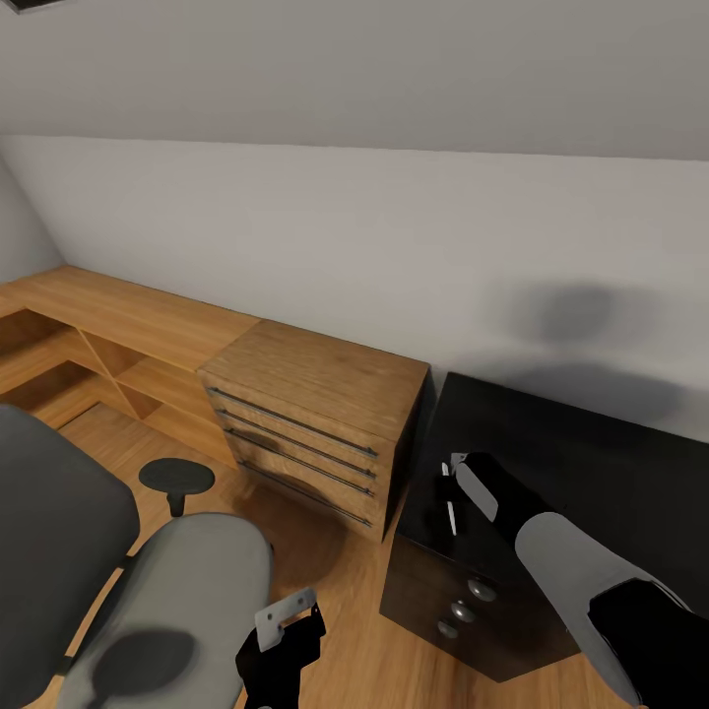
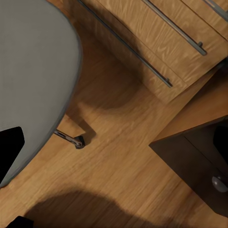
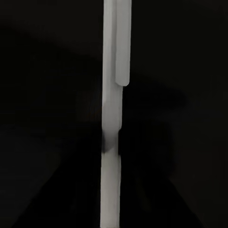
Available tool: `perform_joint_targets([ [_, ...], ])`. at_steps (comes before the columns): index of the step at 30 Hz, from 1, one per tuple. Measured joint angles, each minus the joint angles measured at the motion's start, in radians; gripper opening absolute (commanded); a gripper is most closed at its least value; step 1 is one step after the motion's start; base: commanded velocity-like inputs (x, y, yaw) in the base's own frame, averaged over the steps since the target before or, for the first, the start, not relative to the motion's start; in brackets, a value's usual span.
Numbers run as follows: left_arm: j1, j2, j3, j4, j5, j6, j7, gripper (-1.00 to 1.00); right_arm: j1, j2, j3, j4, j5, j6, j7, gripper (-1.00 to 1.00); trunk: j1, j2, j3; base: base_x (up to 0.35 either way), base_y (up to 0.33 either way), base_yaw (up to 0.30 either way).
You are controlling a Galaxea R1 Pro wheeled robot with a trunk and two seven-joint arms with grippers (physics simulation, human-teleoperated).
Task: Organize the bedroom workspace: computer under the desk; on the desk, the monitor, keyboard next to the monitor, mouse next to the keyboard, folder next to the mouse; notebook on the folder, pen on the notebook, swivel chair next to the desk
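- Pen was the one task item we could find close up: a white stick with a clip, seen against darkness in the right wrist view.
- From the head camera we saw the pen as a thin white sliver at the tip of the right gripper, over the top of a black cabinet.
- Our right gripper appeared to be pinching the pen, with its fingers pressed close around it.
- Our left gripper hung low over the wooden floor, just beside the swivel chair; we could not tell whether its fingers were spread or pressed together.
- We saw the swivel chair's grey seat and one of its casters in the left wrist view, with the floor beneath.
- Between the chair and the black cabinet stood a wooden chest of drawers with long metal handles.
- We saw a low wooden shelf unit running along the white wall to the left of the chest of drawers.
- We noted round knobs on the black cabinet's front.
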Motion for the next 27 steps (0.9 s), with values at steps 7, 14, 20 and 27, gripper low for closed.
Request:
perform_joint_targets([
  [7,0.000,0.000,0.000,0.000,0.000,0.000,0.000,1.00,0.000,0.000,0.000,0.000,-0.002,0.000,0.000,-1.00,0.000,0.000,0.000,0.000,0.000,0.000],
  [14,0.000,0.000,0.000,0.000,0.000,0.000,0.000,1.00,0.000,-0.001,0.000,0.000,-0.007,0.000,-0.002,-1.00,0.000,0.000,0.000,0.000,0.000,0.000],
  [20,0.000,0.000,0.000,0.000,0.000,0.000,0.000,1.00,0.000,-0.001,0.000,0.000,-0.008,0.000,-0.003,-1.00,0.000,0.000,0.000,0.000,0.000,0.000],
  [27,0.000,0.000,0.000,0.000,0.000,0.000,0.000,1.00,0.000,-0.012,-0.002,0.019,-0.016,0.002,-0.001,-1.00,-0.023,0.042,0.019,0.000,0.000,0.000],
])
